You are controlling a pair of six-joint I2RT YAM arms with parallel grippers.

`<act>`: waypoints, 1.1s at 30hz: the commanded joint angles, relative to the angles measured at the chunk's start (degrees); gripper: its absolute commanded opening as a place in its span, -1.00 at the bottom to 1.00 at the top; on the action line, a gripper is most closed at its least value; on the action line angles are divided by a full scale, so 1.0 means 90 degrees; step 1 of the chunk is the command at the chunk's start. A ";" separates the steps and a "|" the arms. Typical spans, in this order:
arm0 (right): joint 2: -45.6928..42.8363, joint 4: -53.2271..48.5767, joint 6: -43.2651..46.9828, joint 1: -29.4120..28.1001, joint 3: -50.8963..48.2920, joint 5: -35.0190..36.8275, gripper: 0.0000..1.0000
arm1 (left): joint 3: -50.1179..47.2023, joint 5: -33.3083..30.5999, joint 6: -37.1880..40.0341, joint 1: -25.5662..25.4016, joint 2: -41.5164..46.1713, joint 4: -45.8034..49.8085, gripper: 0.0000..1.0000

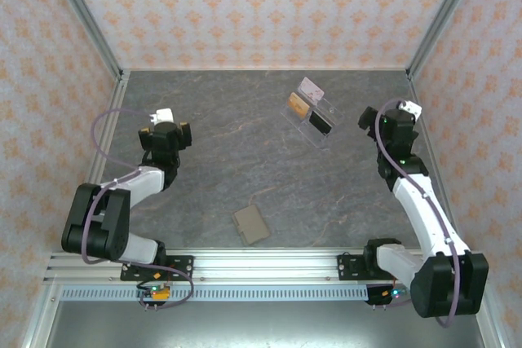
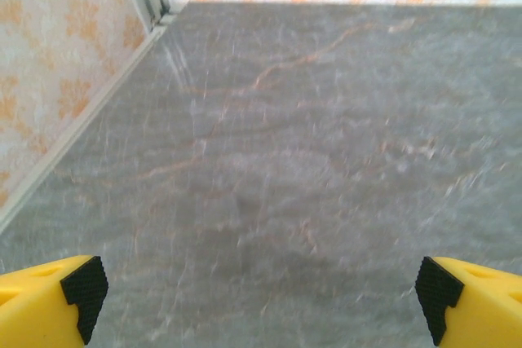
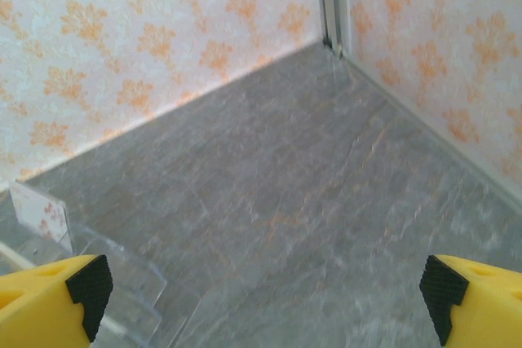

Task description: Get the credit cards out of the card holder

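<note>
Closed wallet near the front edge, both grippers spread wide and well away from it.

The grey wallet [image 1: 250, 224] lies shut on the table [image 1: 245, 160], so its inside is hidden. It sits between the two arm bases, apart from either set of jaws. An orange card [image 1: 298, 105] and a pale card [image 1: 311, 87] stand in a clear stand [image 1: 328, 110] towards the back, slightly right of centre. A dark piece beside them is another card. The left gripper [image 2: 261, 291] has its jaws wide apart over bare stone with nothing between them. The right gripper [image 3: 265, 291] is likewise wide and holds nothing. In the right wrist view the stand is cut off at the lower left, just beside the left finger.
</note>
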State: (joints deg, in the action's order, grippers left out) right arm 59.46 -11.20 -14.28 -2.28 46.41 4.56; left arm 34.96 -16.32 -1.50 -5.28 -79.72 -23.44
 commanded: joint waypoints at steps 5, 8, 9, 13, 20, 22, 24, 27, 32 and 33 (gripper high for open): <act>0.0647 -0.1825 -0.1152 -0.0869 0.1010 -0.1103 0.99 | 0.0704 0.0481 -0.1236 -0.0053 0.0765 0.2724 1.00; 0.1245 -0.2203 -0.1233 -0.1685 0.1394 -0.1170 0.99 | 0.1120 0.0678 -0.1774 -0.0066 0.0909 0.3659 1.00; 0.1443 -0.2326 -0.1252 -0.1920 0.1526 -0.1155 0.99 | 0.1182 0.0715 -0.1874 -0.0067 0.0958 0.3819 1.00; 0.2358 -0.2745 -0.1140 -0.3051 0.2030 -0.1122 0.99 | 0.1177 0.0711 -0.2144 -0.0059 0.1255 0.4058 1.00; 0.4077 -0.3516 -0.0835 -0.4920 0.3025 -0.1326 1.00 | 0.1130 0.0067 -0.2414 -0.0068 0.1358 0.4452 1.00; 0.4452 -0.3638 -0.0744 -0.5289 0.3202 -0.1513 0.97 | 0.1105 -0.0135 -0.2458 -0.0068 0.1401 0.4533 1.00; 0.4763 -0.3734 -0.0649 -0.5618 0.3372 -0.1708 0.96 | 0.1044 -0.0234 -0.2506 -0.0065 0.1469 0.4557 1.00; 0.5123 -0.3874 -0.0507 -0.5987 0.3619 -0.2184 0.96 | 0.0982 -0.0308 -0.2537 -0.0055 0.1565 0.4607 1.00; 0.5730 -0.4237 -0.0437 -0.6350 0.4162 -0.2637 0.99 | 0.0833 -0.0285 -0.2461 -0.0052 0.1730 0.4423 1.00; 0.5772 -0.4253 -0.0453 -0.6392 0.4204 -0.2667 0.99 | 0.0812 -0.0216 -0.2425 -0.0045 0.1725 0.4370 1.00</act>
State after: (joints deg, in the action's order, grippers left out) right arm 110.30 -45.10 -19.33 -58.92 81.71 -17.10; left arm 43.57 -16.78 -23.09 -5.28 -65.17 16.05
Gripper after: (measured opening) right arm 0.994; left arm 0.997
